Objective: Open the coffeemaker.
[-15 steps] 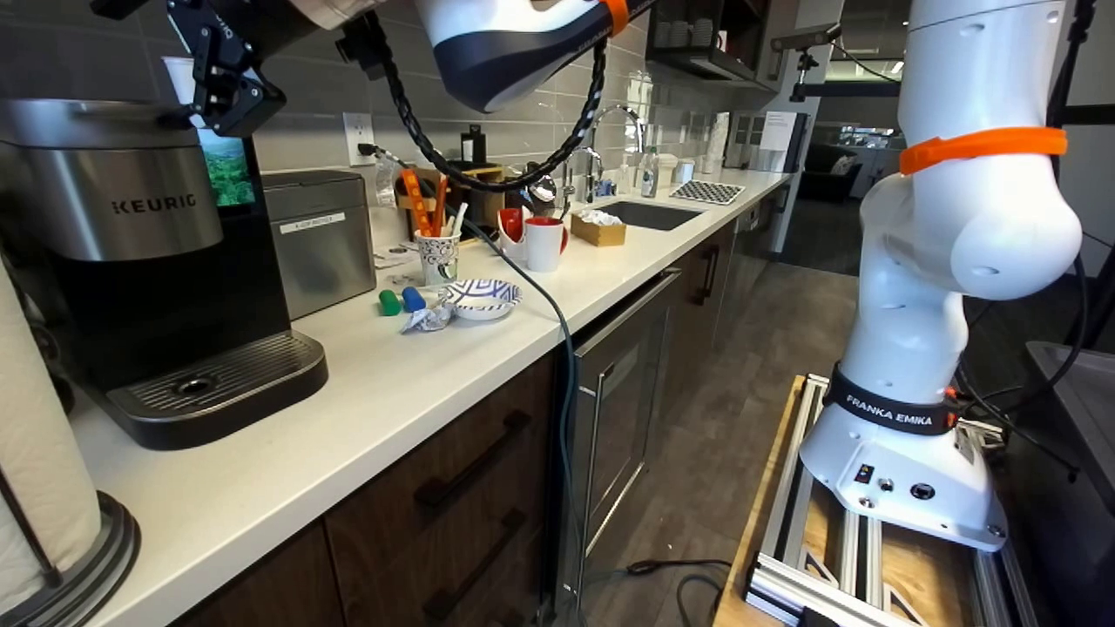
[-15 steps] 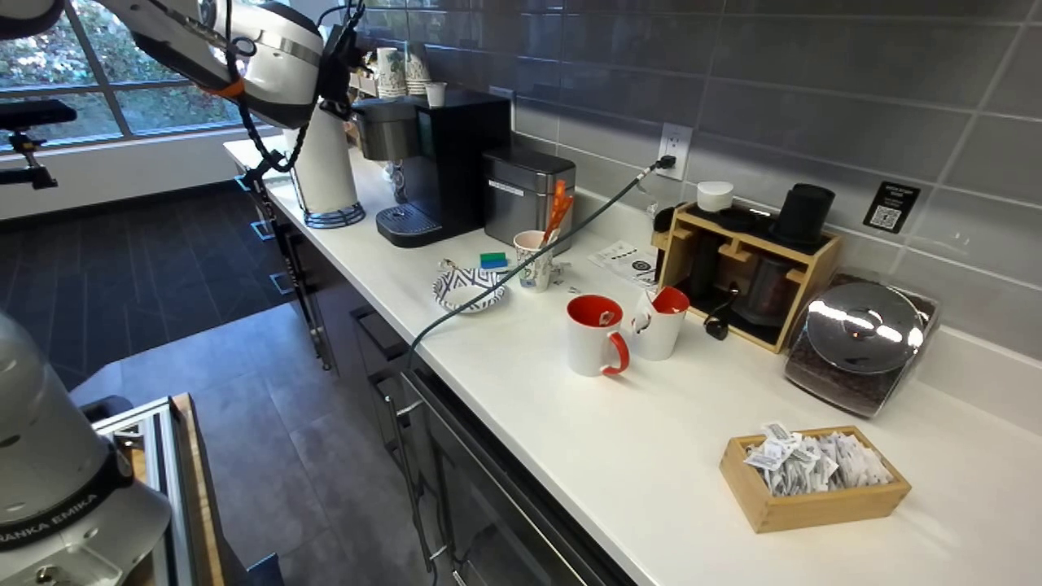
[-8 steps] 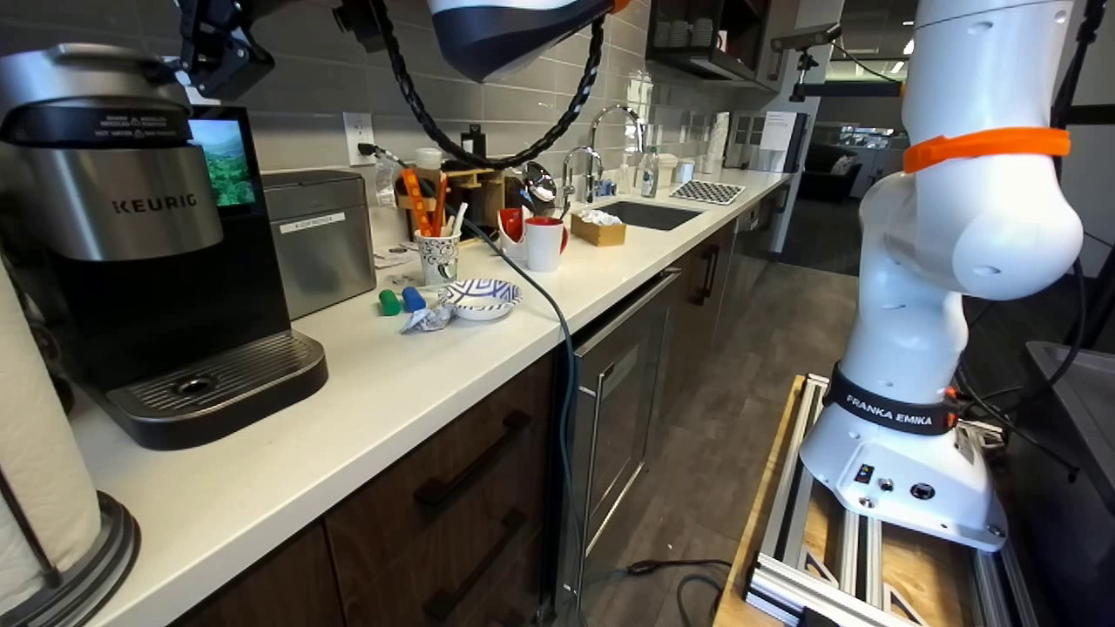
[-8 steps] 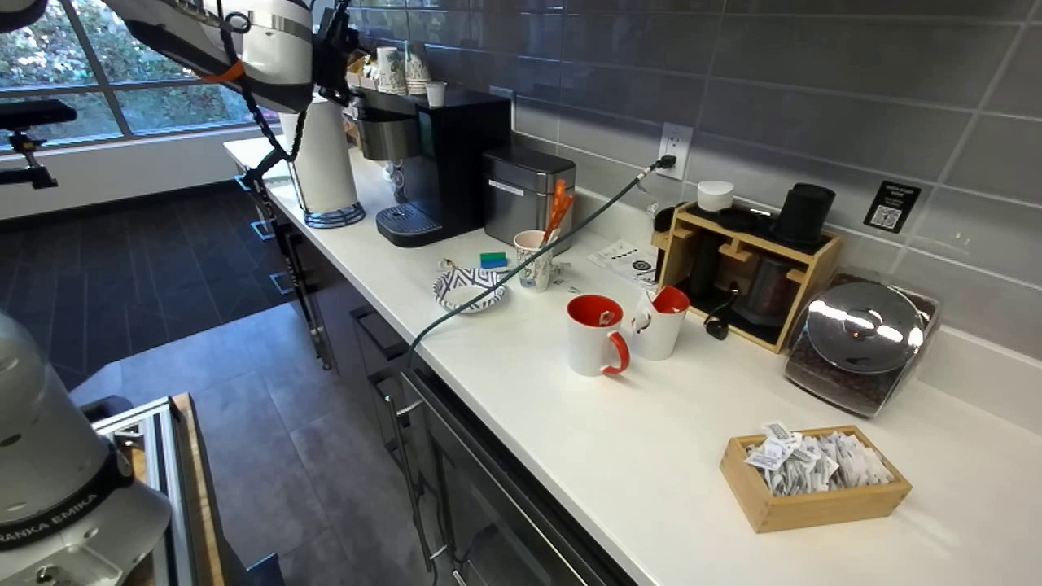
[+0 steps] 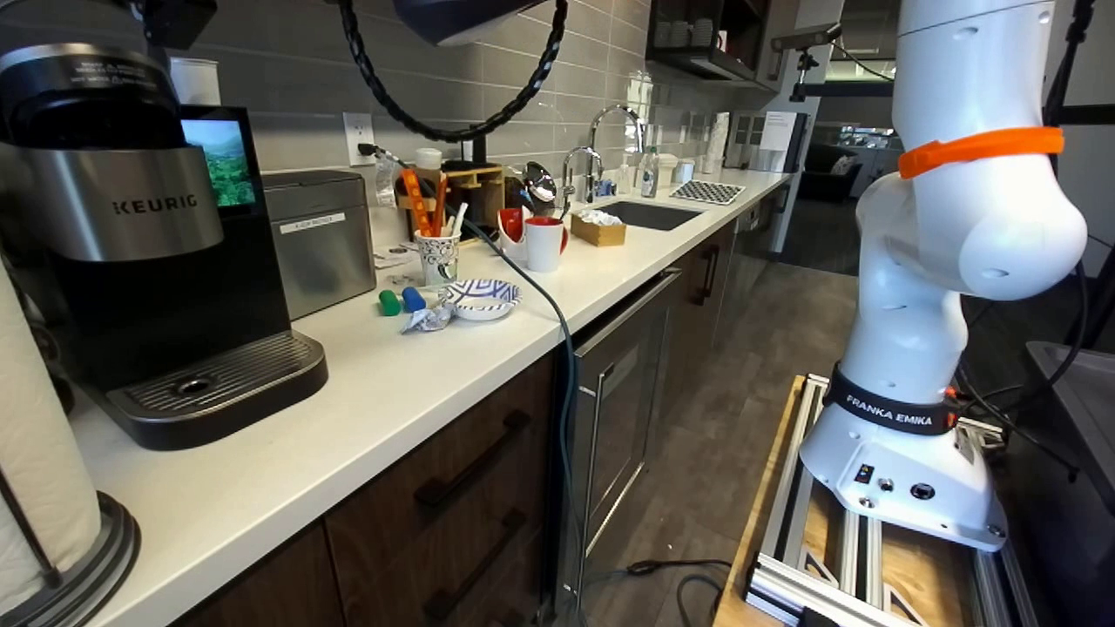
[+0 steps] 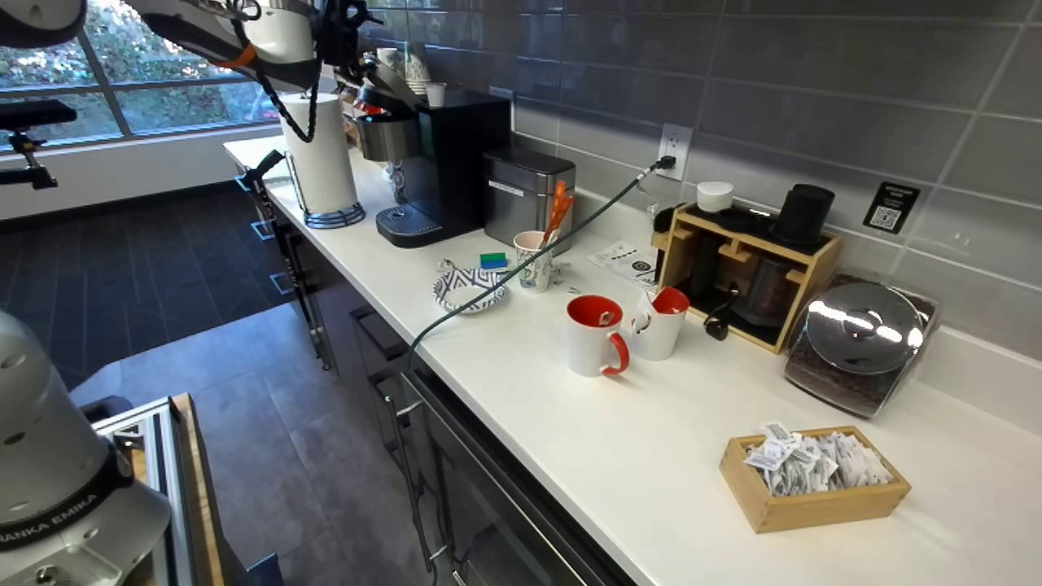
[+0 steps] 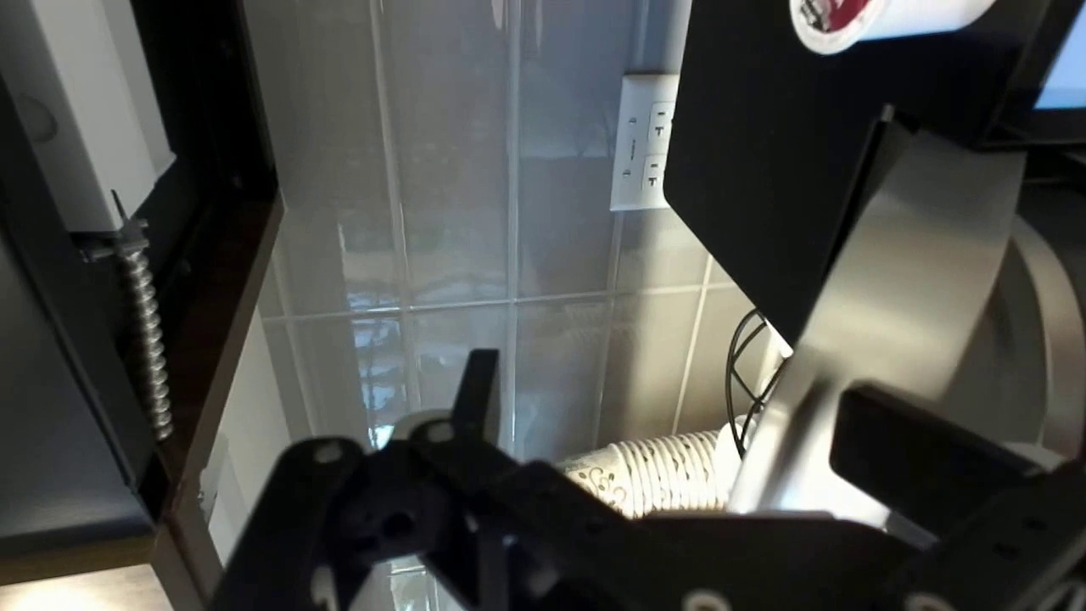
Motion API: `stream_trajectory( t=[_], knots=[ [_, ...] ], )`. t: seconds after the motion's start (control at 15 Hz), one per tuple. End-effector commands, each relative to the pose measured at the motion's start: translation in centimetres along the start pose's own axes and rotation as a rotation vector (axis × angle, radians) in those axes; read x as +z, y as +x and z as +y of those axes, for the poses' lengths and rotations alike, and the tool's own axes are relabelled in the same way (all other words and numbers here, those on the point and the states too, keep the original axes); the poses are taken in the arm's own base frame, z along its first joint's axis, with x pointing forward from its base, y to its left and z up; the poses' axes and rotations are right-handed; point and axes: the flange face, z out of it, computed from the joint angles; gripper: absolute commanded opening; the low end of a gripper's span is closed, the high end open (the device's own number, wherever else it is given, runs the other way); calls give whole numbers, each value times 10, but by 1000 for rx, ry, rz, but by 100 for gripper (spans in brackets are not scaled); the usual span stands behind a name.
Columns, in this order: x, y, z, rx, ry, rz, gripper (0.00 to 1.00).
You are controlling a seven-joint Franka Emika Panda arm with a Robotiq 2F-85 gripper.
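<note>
coffeemaker [image 5: 161,300]: one; red-lined mugs [image 6: 589,342]: two; patterned bowl [image 5: 482,299]: one; steel box [image 5: 322,248]: one

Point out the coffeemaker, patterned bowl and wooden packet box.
Coffeemaker [image 5: 174,300], in an exterior view: black front.
Patterned bowl [image 5: 481,299], in an exterior view: inner surface.
Wooden packet box [image 6: 834,509], in an exterior view: side wall.
</note>
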Motion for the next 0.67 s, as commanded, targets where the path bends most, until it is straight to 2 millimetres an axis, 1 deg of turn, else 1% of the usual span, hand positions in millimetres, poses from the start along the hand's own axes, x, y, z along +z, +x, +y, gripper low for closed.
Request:
stream_trajectory(
  t=[0.0,0.27,0.4,0.53,0.6],
  knots=[
    [34,18,-6,-30,-41,-50,100],
    [46,16,12,-25,-99,-106,100],
    [46,13,17,-8,-109,-116,100],
    [35,11,19,23,-109,-101,100],
    [23,9,22,50,-112,-86,100]
  ],
)
